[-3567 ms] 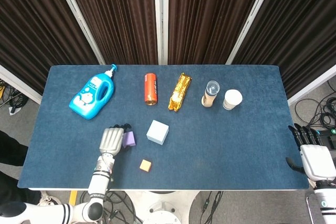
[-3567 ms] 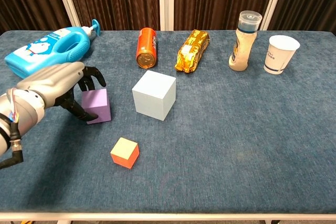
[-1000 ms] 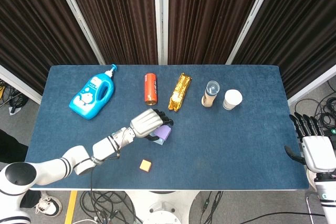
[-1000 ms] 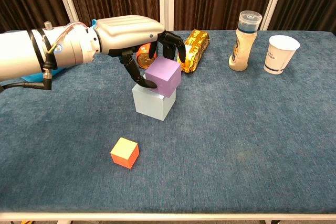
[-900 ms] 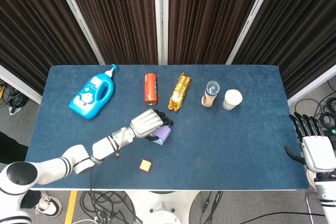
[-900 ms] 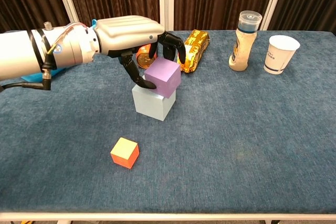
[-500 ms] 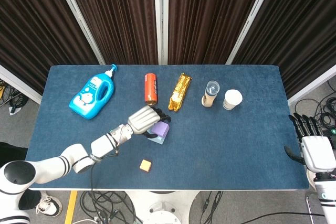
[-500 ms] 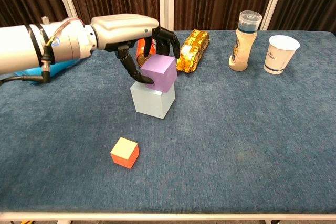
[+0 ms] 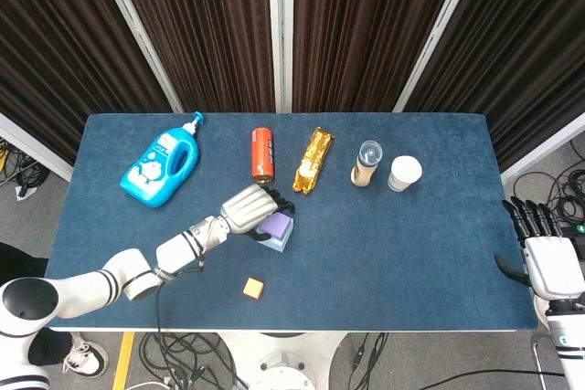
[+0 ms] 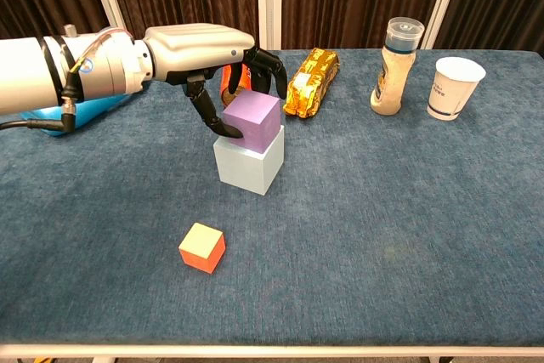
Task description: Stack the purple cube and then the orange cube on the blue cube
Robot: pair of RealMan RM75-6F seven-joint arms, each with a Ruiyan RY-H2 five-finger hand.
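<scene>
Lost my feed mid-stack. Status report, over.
Left hand gripping purple cube, seated on blue cube. Right hand open, off table edge. Orange cube untouched; nothing blocking it.

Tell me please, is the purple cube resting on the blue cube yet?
Touching. In the chest view the purple cube sits flat on the blue cube, no gap between them, with the left hand fingers around it.

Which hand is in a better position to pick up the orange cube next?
The left hand. It works at the purple cube, near the orange cube. The right hand is off the table's far right edge.
</scene>
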